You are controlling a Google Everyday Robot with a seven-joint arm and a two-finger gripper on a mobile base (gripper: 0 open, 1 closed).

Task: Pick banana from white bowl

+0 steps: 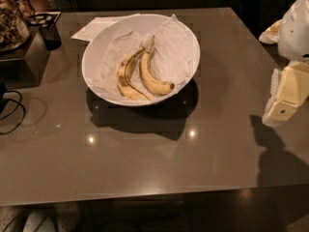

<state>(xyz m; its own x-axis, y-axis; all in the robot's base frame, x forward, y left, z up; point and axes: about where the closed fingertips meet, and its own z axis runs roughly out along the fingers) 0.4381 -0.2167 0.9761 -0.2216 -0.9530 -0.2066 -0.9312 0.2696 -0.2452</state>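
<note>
Nothing done yet: banana (150, 77) lies in white bowl (92, 50); gripper (285, 98) at right, well apart, open; whole pick left

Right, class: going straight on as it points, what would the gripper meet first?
Probably the table below it, depth unclear; the gripper, at the right edge, points down-left, short of the white bowl.

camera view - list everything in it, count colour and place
banana: 1, yellow, dark tip, in bowl, right of the pair
thinner banana: 1, yellow, brown-streaked, in bowl, left of the pair
bowl: 1, white, far middle of table
crumpled paper: 1, white, lining bowl
paper sheet: 1, white, behind bowl
cable: 1, black, left edge
table: 1, grey-brown, fills the view
gripper: 1, cream, right edge, apart from bowl
</note>
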